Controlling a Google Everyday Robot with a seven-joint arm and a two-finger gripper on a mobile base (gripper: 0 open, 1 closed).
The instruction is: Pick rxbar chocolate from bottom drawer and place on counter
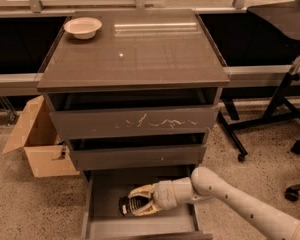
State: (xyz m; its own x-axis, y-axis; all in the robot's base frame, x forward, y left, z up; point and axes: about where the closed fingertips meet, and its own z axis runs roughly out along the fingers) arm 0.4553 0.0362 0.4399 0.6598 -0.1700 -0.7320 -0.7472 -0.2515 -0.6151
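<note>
Our gripper (140, 204) is deep inside the open bottom drawer (140, 227), low near the drawer floor. It is directly at the rxbar chocolate (125, 205), which is being lifted off that floor. The dark wrapper shows just at the left of the gripper tip. The gripper already clamps the bar.

We judge the step in hand to be the lift. To do it well, we should make sure the hold is firm across the narrow side of the bar, because a flat wrapper slips easily. Then we should raise it only a little and draw the arm (230, 199) back toward the drawer opening, because the front of the middle drawer (135, 156) hangs right above. A straight lift could knock the wrist against it.

Once outside, we go up to the counter (140, 59). A white bowl (83, 27) stands at its far left corner, so the middle or the right part seems the safer place for the bar.
</note>
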